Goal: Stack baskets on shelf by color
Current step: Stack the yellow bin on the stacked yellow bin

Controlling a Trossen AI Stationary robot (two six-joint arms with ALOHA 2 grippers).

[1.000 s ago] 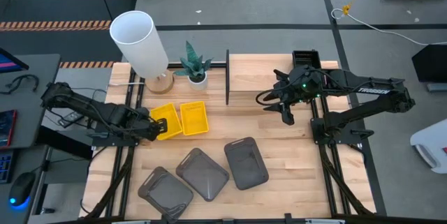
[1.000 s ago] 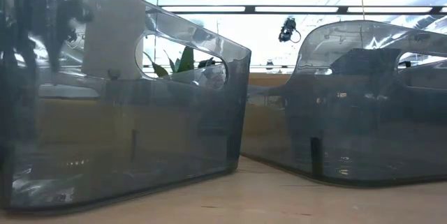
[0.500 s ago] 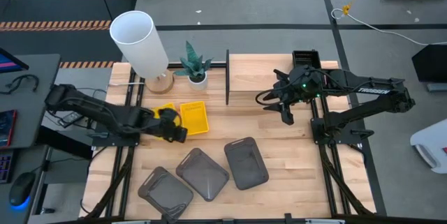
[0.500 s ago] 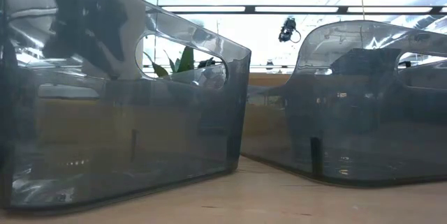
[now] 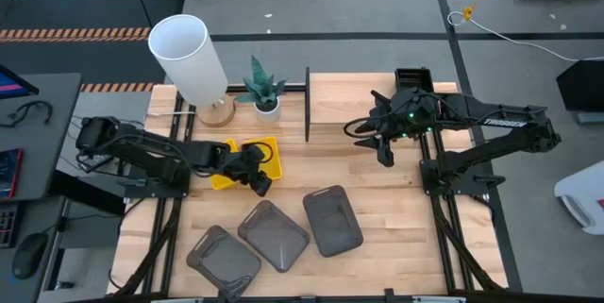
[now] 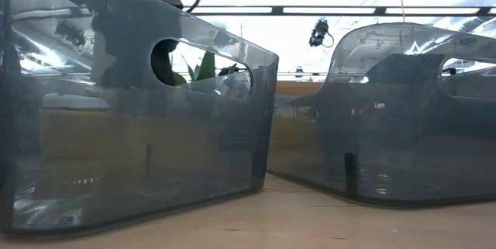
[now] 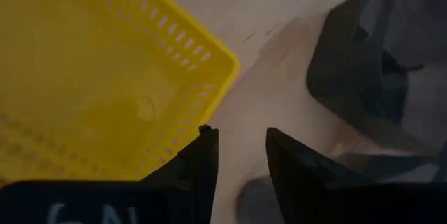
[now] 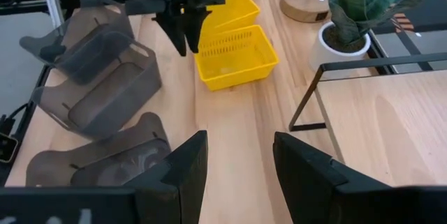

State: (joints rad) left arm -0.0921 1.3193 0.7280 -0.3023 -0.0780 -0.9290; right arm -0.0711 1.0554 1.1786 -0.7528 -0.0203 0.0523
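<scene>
The left gripper (image 5: 261, 186) is held low over the light wooden tabletop (image 5: 396, 218), just beside the corner of a bright yellow perforated plastic basket (image 5: 253, 157). In the left wrist view its two dark fingers (image 7: 202, 165) are seen spread a little, with bare wood between them and nothing held; the yellow basket (image 7: 105, 91) lies to one side and a smooth grey plastic basket (image 7: 377, 77) to the other. Three such grey baskets (image 5: 332, 220) are gathered at the near edge of the table. The black-framed wooden shelf (image 5: 368, 109) lies well apart, with a black mesh basket (image 5: 413, 78) at its far end, where the right gripper (image 5: 382, 152) is parked, fingers parted and empty.

The step in hand is judged to be the approach to a basket, none yet grasped. A rim must next be straddled and pinched before any carry to the shelf.
</scene>
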